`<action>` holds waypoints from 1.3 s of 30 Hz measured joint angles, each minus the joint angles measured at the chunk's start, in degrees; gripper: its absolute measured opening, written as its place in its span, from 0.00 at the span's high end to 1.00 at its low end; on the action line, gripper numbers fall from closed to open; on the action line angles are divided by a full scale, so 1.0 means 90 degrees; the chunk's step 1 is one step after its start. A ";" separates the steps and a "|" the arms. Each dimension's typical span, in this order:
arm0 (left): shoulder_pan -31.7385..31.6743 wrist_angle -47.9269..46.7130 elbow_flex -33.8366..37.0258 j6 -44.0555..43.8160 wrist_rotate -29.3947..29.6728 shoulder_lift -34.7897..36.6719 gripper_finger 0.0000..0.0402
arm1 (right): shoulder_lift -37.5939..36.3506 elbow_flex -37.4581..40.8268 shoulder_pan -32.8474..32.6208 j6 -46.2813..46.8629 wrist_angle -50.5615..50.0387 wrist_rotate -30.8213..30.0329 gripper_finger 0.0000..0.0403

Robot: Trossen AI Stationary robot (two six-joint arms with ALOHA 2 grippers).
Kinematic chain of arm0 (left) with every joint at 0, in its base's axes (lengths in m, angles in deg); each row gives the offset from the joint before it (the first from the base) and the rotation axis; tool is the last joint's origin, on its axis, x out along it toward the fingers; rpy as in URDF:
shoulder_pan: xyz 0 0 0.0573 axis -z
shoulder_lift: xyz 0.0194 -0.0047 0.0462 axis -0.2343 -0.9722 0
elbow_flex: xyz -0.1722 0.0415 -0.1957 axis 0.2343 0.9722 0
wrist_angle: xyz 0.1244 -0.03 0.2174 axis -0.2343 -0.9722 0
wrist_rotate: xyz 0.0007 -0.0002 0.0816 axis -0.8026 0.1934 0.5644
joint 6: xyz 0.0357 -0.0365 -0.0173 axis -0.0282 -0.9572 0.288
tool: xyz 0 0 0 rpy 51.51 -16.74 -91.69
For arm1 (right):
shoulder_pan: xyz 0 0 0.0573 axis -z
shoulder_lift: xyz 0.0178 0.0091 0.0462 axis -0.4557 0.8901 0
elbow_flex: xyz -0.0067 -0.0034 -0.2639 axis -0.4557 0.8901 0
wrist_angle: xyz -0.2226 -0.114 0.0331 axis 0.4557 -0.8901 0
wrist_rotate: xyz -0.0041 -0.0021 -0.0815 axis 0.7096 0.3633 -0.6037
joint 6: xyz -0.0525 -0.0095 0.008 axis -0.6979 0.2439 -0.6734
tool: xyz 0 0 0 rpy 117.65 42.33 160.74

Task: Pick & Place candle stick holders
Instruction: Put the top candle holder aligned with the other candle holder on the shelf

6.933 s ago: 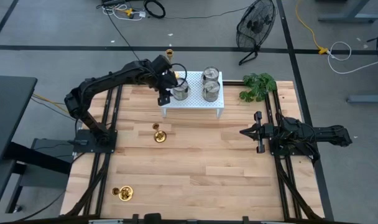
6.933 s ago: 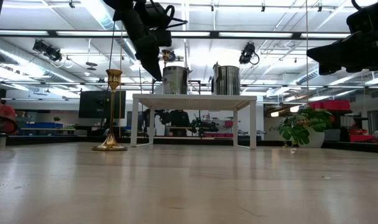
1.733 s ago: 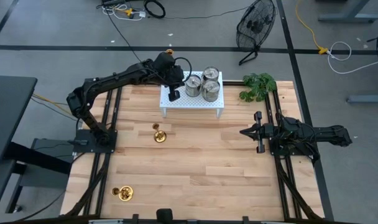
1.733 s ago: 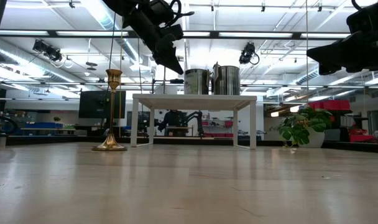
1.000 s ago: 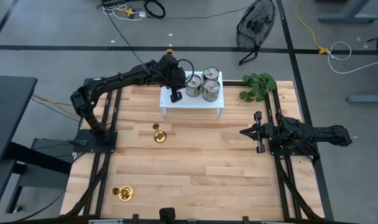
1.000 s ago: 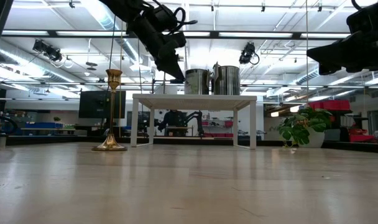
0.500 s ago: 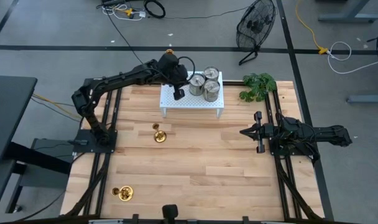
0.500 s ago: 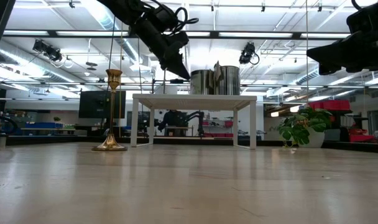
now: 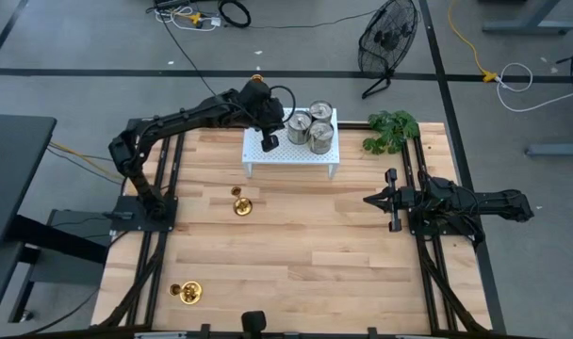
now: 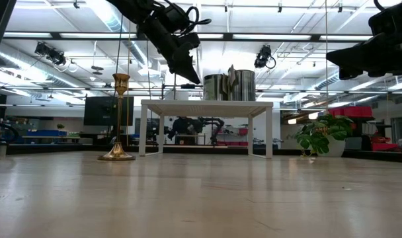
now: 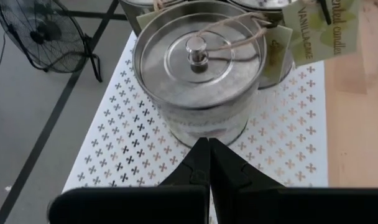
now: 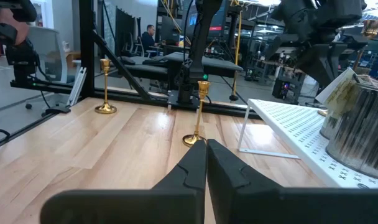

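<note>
on the white rack (image 9: 291,151), the left claw (image 9: 267,141), pressed together, has nudged one silver holder (image 9: 299,126) against its two neighbours; the right claw (image 9: 391,201) waits, also pressed together, over the counter (image 9: 296,245).

A white perforated rack (image 9: 291,155) is standing toward twelve o'clock on the wooden table (image 9: 305,254). A green leafy plant (image 9: 392,129) is sitting at about one o'clock, just beside the rack. Beyond the table, a black fan (image 9: 388,38) and coiled cables (image 9: 232,12) are lying on the grey floor.
</note>
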 joint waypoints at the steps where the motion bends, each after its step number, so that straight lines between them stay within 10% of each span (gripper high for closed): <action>1: 0.0000 -0.0103 -0.0050 -0.0001 0.0002 0.0003 1.00 | 0.0000 0.0002 0.0000 0.0001 0.0000 0.0000 0.96; 28: 0.0308 -0.2084 -0.1001 0.0120 -0.0275 0.0299 1.00 | 0.0000 0.0002 0.0000 0.0000 0.0000 0.0000 0.96; 39: 0.0313 -0.1442 0.0719 -0.0036 -0.0005 0.1698 1.00 | -0.0001 0.0002 0.0000 0.0001 0.0000 0.0000 0.96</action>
